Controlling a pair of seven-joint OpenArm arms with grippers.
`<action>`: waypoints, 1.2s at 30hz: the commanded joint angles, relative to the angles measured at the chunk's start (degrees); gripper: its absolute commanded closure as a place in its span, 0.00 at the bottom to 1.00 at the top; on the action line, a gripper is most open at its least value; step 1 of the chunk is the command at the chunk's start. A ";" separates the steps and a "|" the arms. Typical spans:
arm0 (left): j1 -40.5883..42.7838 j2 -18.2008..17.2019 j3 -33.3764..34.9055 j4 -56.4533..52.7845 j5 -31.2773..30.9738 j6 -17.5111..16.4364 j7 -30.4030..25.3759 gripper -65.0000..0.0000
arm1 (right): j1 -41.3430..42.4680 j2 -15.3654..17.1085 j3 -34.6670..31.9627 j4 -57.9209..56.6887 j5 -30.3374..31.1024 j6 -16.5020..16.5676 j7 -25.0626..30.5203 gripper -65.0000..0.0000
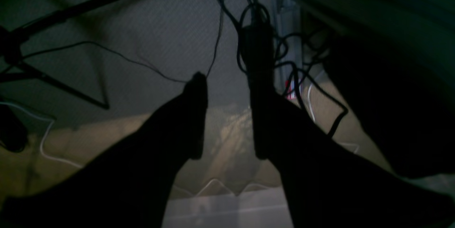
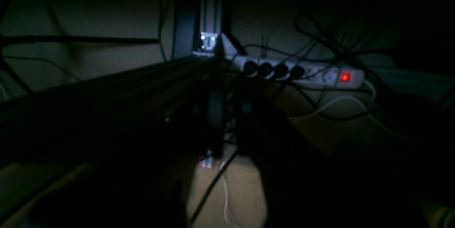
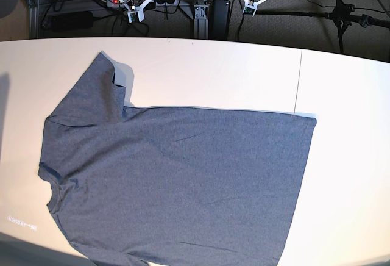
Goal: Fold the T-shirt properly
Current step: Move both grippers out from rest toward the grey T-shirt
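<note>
T-shirt (image 3: 177, 180), blue-grey and heathered, lies spread flat on the white surface (image 3: 347, 132), collar at 9 o'clock, hem at 3 o'clock, one sleeve reaching toward 11 o'clock, its lower edge cut off by the base view's bottom border. Both arms are parked beyond the surface's 12 o'clock edge, well apart from the cloth: the left gripper (image 1: 227, 114) shows its jaws parted with nothing between them. The right gripper (image 3: 135, 11) is too dark in its wrist view to judge by sight, its jaws standing nearly closed and empty.
</note>
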 commanded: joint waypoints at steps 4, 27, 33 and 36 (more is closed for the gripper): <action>0.17 -0.11 0.15 0.22 -0.17 -8.48 -0.31 0.63 | -0.02 0.31 0.17 0.28 -1.79 1.49 0.44 0.93; 3.98 -2.29 0.15 4.22 1.64 -12.04 -3.19 0.82 | -3.50 2.25 -0.90 5.07 -1.77 1.81 -0.63 0.93; 9.84 -7.19 0.15 13.94 0.87 -12.04 -3.28 0.82 | -11.28 3.30 -0.90 15.41 -1.51 4.55 -0.66 0.93; 12.70 -9.75 0.13 19.34 -1.86 -12.07 -3.30 0.82 | -14.93 4.46 -0.90 20.65 -1.33 4.52 -0.66 0.93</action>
